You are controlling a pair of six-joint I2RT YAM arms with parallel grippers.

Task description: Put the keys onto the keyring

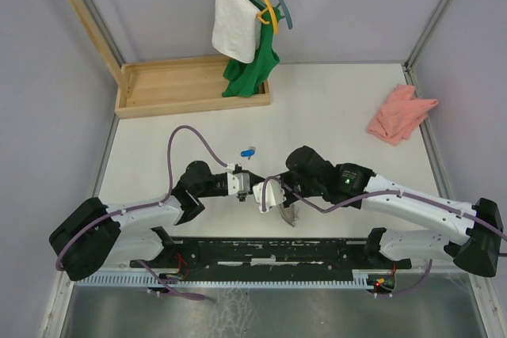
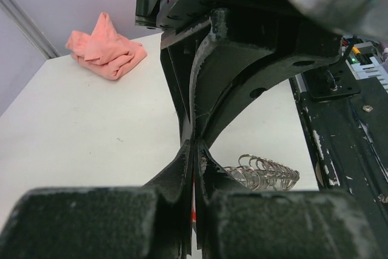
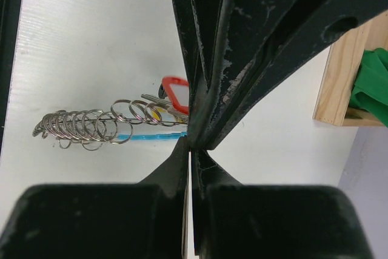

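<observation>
My left gripper (image 1: 242, 186) and right gripper (image 1: 266, 193) meet tip to tip above the table's front middle. The left gripper (image 2: 195, 144) is shut on the red-headed key; a red sliver (image 2: 193, 213) shows between its pads. In the right wrist view the red key head (image 3: 174, 88) sticks out beside the left fingers. The right gripper (image 3: 191, 144) is shut on one end of the keyring, a chain of several silver rings (image 3: 85, 127) that hangs below it (image 1: 286, 214) and also shows in the left wrist view (image 2: 262, 171). The blue-headed key (image 1: 249, 151) lies on the table behind the grippers.
A pink cloth (image 1: 400, 114) lies at the far right. A wooden tray (image 1: 170, 85) stands at the back left, with a green garment (image 1: 252, 69) and a white towel (image 1: 235, 29) hanging over it. A black base plate (image 1: 269, 251) runs along the near edge.
</observation>
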